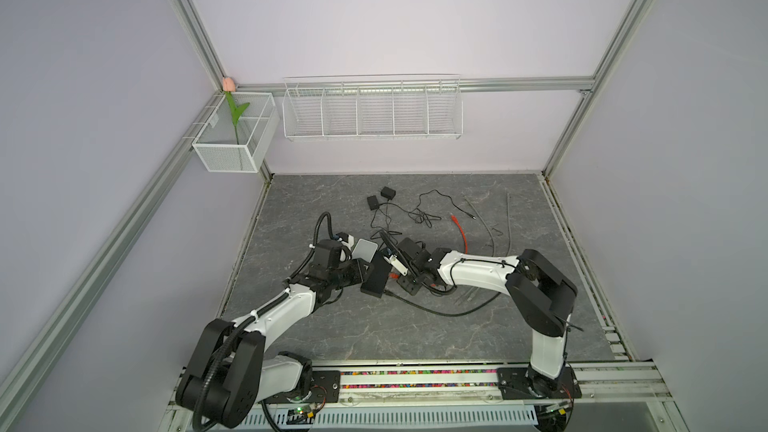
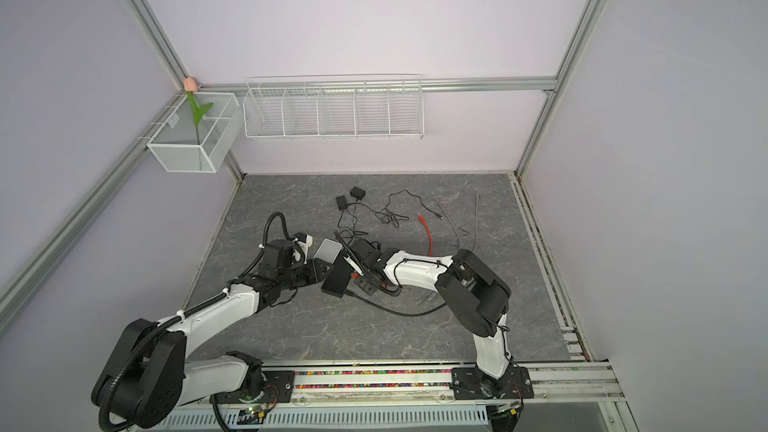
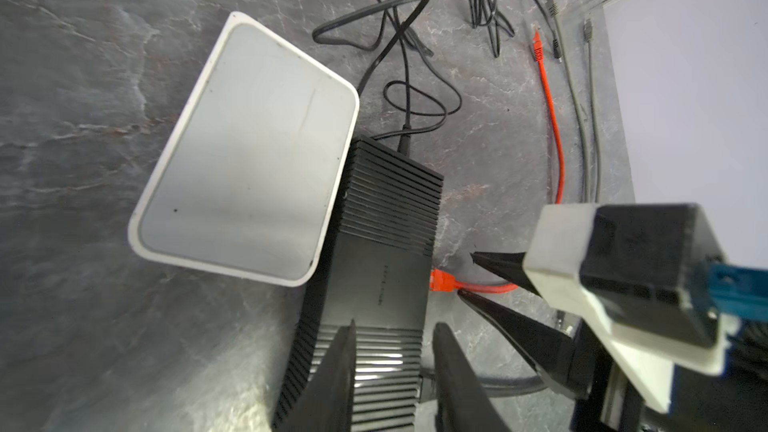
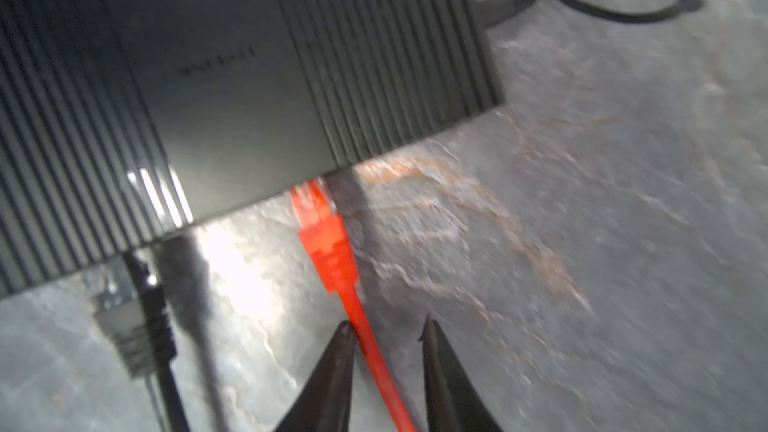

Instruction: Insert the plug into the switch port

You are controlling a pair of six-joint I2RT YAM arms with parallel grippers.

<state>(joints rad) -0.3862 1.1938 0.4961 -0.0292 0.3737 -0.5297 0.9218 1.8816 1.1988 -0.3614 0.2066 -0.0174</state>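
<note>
My right end effector [image 4: 387, 322] is open, orange cable [image 4: 382, 367] loose inside, plug [image 4: 328, 243] at the switch [image 4: 232, 76] edge. Over the switch, left end effector [image 3: 395, 324] parted; roomy counter [image 1: 374, 326] in a top view.

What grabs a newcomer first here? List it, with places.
The orange plug stands out, its tip under the edge of the black switch mid-table. The right hand sits just behind it, jaws apart with the orange cable between them. A white box lies beside the switch.
</note>
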